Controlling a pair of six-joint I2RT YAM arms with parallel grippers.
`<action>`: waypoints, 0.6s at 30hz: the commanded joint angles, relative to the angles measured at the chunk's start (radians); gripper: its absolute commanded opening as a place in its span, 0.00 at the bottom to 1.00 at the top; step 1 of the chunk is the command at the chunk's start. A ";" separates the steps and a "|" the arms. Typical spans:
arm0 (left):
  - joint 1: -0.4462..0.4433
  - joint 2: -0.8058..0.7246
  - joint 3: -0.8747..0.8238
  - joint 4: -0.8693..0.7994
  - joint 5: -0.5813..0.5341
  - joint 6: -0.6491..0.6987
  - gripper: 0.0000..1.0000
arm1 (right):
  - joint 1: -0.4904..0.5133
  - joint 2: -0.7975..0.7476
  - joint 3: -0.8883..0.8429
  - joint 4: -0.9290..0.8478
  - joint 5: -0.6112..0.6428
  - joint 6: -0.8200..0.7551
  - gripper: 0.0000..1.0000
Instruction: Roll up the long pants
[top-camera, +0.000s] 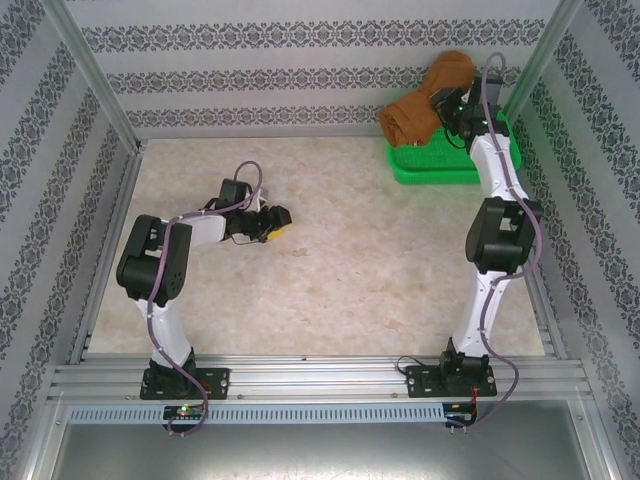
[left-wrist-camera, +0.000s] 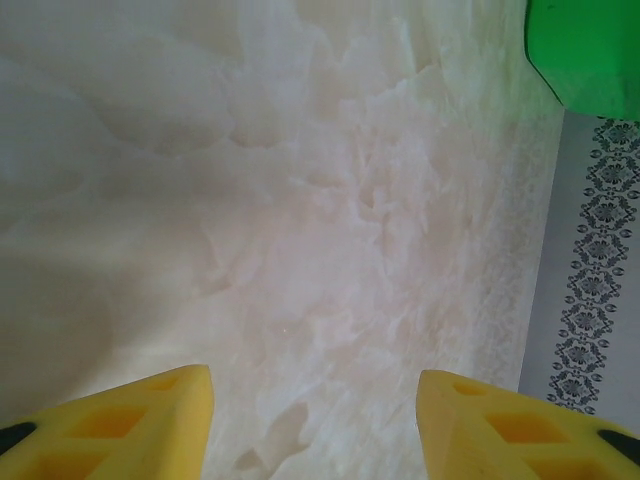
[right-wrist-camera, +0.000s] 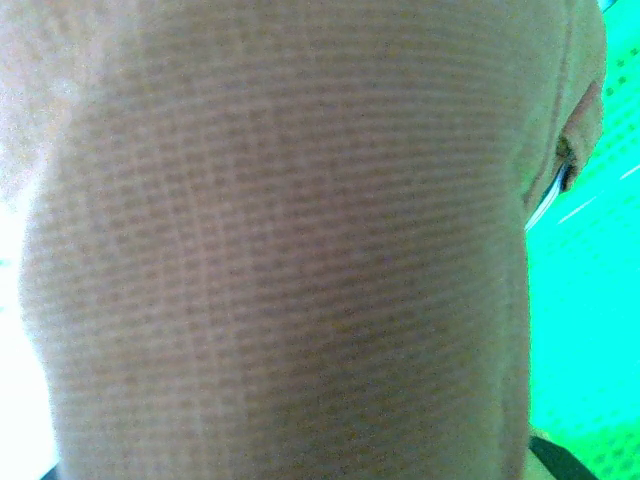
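Observation:
The long pants (top-camera: 425, 100) are a rust-brown rolled bundle at the back right, hanging partly over the far left corner of the green basket (top-camera: 432, 168). My right gripper (top-camera: 455, 106) is pressed into the roll's right side and shut on it. In the right wrist view the brown weave (right-wrist-camera: 290, 260) sits right against the lens and hides the fingers, with the basket's green mesh (right-wrist-camera: 590, 300) beside it. My left gripper (top-camera: 277, 218) hovers low over the table's left-centre. Its yellow fingertips (left-wrist-camera: 130, 420) stand apart, open, with bare marbled table (left-wrist-camera: 320, 250) between them.
The basket's corner (left-wrist-camera: 585, 50) shows at the top right of the left wrist view, beside the patterned wall (left-wrist-camera: 600, 250). Patterned walls and metal frame posts (top-camera: 95, 80) enclose the table. The arm bases stand on the near rail (top-camera: 320, 380).

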 joint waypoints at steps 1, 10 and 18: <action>-0.008 0.039 0.044 0.031 0.031 -0.025 0.55 | -0.040 0.058 0.045 0.199 0.124 0.059 0.00; -0.011 0.030 0.061 -0.026 -0.003 -0.008 0.54 | -0.017 0.171 0.117 0.045 0.306 0.064 0.00; -0.013 0.004 0.057 -0.065 -0.027 0.011 0.55 | -0.024 0.233 0.193 -0.064 0.312 0.096 0.61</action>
